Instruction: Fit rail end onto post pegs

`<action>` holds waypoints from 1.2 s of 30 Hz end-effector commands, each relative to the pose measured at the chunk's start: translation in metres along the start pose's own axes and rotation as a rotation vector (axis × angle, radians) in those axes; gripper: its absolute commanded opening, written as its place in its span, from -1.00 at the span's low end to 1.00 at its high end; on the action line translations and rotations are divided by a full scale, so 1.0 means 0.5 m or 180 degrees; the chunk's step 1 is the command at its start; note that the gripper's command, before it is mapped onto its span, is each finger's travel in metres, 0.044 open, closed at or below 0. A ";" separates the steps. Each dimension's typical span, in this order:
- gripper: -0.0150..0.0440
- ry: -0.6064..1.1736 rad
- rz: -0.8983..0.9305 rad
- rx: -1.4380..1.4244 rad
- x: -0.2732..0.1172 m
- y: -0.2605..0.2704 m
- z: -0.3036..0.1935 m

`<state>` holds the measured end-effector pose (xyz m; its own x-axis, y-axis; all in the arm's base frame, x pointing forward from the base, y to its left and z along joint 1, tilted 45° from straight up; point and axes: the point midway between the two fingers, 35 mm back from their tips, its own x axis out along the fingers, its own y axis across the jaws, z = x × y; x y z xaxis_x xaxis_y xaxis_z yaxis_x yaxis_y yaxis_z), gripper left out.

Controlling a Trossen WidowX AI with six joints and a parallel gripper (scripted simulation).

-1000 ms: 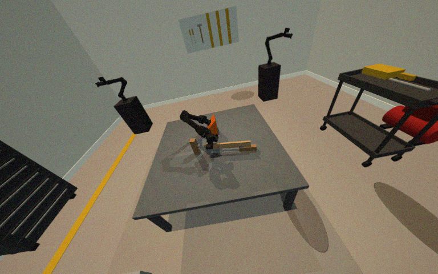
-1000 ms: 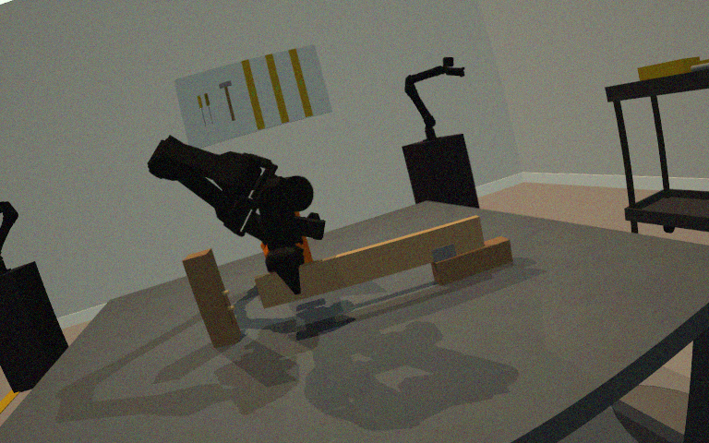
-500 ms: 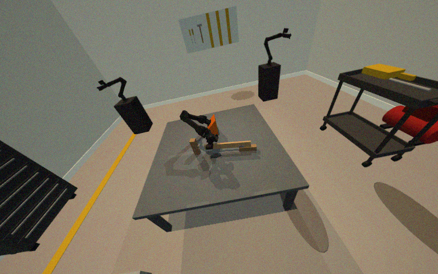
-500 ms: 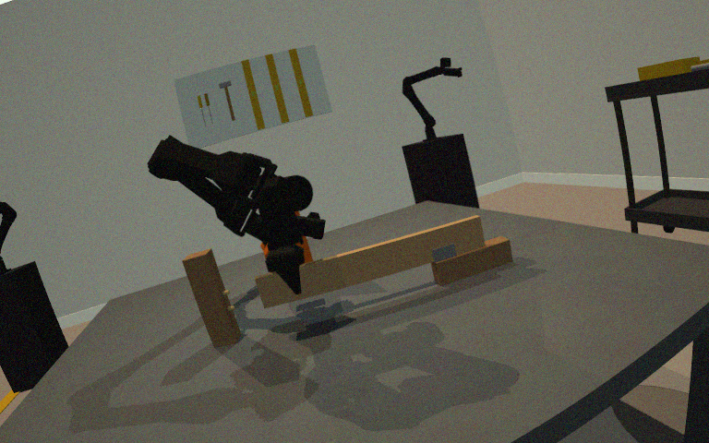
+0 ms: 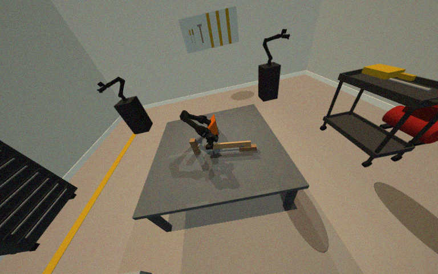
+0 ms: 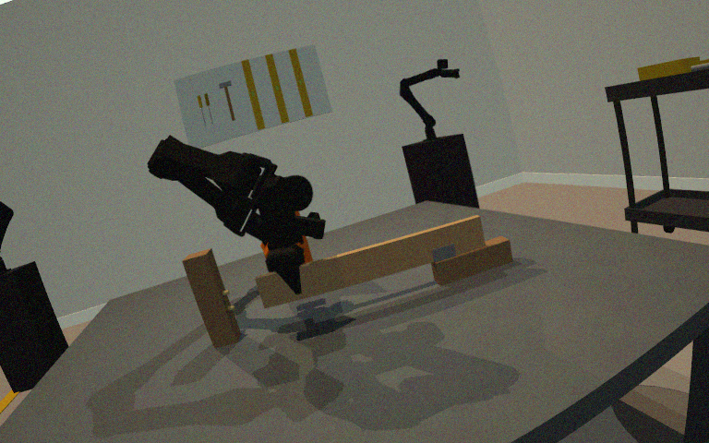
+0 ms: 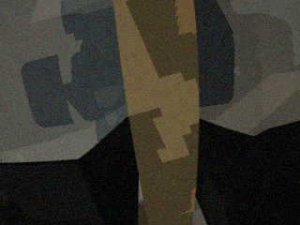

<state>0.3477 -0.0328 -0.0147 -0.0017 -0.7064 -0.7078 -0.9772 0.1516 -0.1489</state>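
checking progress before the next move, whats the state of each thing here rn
gripper: shut on the rail near its near end
rail: near end lifted off the table, not yet on the pegs, a gap to the post
rail's far end: by the footboard block; whether seated in the bracket, cannot tell
post: standing, tilted in this view, free of the rail
pegs: both bare, facing the rail
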 end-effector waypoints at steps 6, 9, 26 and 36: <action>-0.49 -0.0019 0.0002 0.0004 -0.002 0.003 0.003; -0.49 -0.0019 0.0002 0.0004 -0.001 0.003 0.003; -0.49 -0.0018 0.0002 0.0004 0.001 0.003 0.001; -0.49 -0.0018 0.0002 0.0003 -0.001 0.003 -0.006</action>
<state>0.3462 -0.0340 -0.0140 -0.0017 -0.7039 -0.7103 -0.9765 0.1543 -0.1506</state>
